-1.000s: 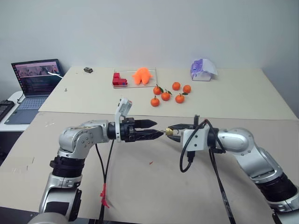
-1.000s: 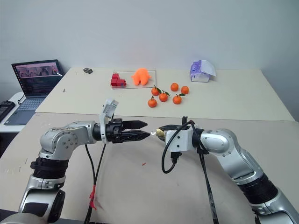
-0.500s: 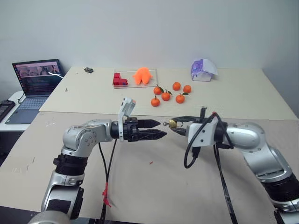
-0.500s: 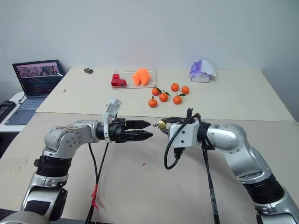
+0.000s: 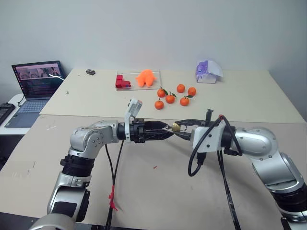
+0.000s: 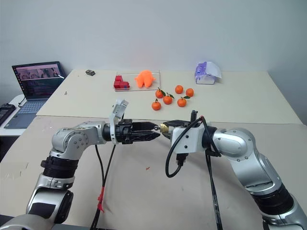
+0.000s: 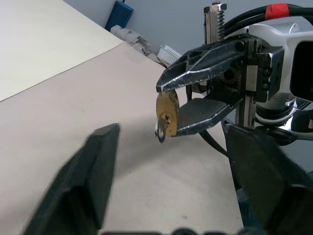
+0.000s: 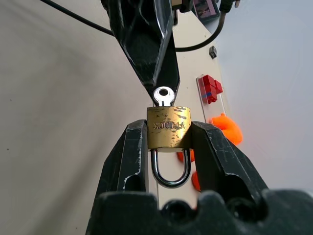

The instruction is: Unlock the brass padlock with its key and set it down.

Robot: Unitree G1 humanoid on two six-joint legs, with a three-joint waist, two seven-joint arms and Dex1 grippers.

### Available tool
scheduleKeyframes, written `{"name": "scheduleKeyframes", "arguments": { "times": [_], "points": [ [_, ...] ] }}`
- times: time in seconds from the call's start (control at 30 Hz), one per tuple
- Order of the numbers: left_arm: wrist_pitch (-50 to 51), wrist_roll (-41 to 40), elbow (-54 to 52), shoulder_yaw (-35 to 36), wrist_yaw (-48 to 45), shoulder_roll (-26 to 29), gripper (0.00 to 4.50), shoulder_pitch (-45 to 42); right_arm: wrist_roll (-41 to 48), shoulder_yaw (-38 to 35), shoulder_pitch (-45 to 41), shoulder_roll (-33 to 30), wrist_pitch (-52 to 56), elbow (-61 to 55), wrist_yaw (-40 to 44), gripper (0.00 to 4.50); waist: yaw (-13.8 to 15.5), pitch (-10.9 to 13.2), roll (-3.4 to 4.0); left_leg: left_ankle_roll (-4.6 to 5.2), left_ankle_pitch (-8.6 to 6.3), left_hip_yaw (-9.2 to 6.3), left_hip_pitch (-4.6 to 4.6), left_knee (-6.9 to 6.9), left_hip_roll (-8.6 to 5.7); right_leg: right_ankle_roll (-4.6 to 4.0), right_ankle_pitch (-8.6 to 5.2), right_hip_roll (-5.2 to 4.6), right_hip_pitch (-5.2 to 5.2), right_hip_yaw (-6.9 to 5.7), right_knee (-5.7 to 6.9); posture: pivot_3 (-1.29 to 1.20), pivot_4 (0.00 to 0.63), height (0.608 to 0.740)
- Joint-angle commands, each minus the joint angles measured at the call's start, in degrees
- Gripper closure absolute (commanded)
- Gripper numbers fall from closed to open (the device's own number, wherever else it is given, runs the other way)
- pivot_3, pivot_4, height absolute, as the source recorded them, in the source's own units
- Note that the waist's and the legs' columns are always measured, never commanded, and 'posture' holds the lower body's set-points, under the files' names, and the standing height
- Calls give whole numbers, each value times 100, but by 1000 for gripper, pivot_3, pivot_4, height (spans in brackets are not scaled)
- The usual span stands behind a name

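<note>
The right claw [image 8: 168,147] is clamped on the brass padlock [image 8: 168,133], one black finger on each side of its golden body, holding it in the air above the bench [image 5: 158,191]. The padlock's silver shackle hangs back between the two fingers toward the wrist, closed into the body. One key [image 8: 163,95] sticks out of the padlock's far face, its round bow pointing away from the right claw.

The left claw [image 5: 168,132] comes in level from the opposite side, tip to tip with the right claw. Its two fingers stand apart with a gap between them — they frame the key's bow, and I cannot tell whether either finger touches it. In the left wrist view the padlock [image 7: 167,114] and key [image 7: 160,132] sit ahead of the left claw's fingers [image 7: 93,161], centred between them.

Beyond both claws, on the far bench: six oranges [image 5: 170,98] in a loose cluster, one red block [image 5: 121,82] and one orange soft toy [image 5: 146,77] on a clear tray, one purple-and-white object [image 5: 207,71], and one small dark item [image 5: 90,72]. Well off past the left claw, one open laptop [image 5: 36,86].
</note>
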Motion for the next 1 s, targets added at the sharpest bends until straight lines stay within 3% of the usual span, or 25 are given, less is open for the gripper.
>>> {"name": "scheduleKeyframes", "arguments": {
  "times": [0.03, 0.63, 0.73, 0.83, 1.0],
  "points": [
    [-61, -62, -80, 28, -98, 35, 2694, -111, 109, -115, 8, 25, 96, -259, -4, 3586, 3, 0, 0, 0, 0, 0, 0, 0, 0, 0, 0, 0, 0, 0, 0, 0, 150, 723],
    [-59, -86, 7, 72, -180, 7, 2694, -211, 206, -360, -52, -118, 138, -129, 34, 3586, -3, 1, -1, 19, -11, 0, 0, -1, 0, 0, 0, 0, 0, 0, -1, 0, 150, 723],
    [-74, -75, 48, 78, -200, 11, 3397, -241, 242, -394, -87, -112, 193, -140, 34, 3586, -4, 0, 0, 20, -12, 0, 0, -1, 0, 0, 0, 0, -1, 0, -1, 0, 150, 723],
    [-95, -70, 79, 84, -209, 12, 4470, -255, 259, -386, -106, -118, 217, -149, 25, 3586, -3, 1, -1, 20, -12, 0, 1, -2, -1, 1, 0, 0, -1, 0, -2, 0, 150, 723],
    [-92, -82, 70, 95, -198, 1, 4470, -246, 270, -341, -120, -91, 275, -207, 25, 3586, -2, 0, 0, 20, -12, 0, 1, -3, -1, 1, 0, 0, -2, 0, -3, 0, 150, 723]
  ]
}}
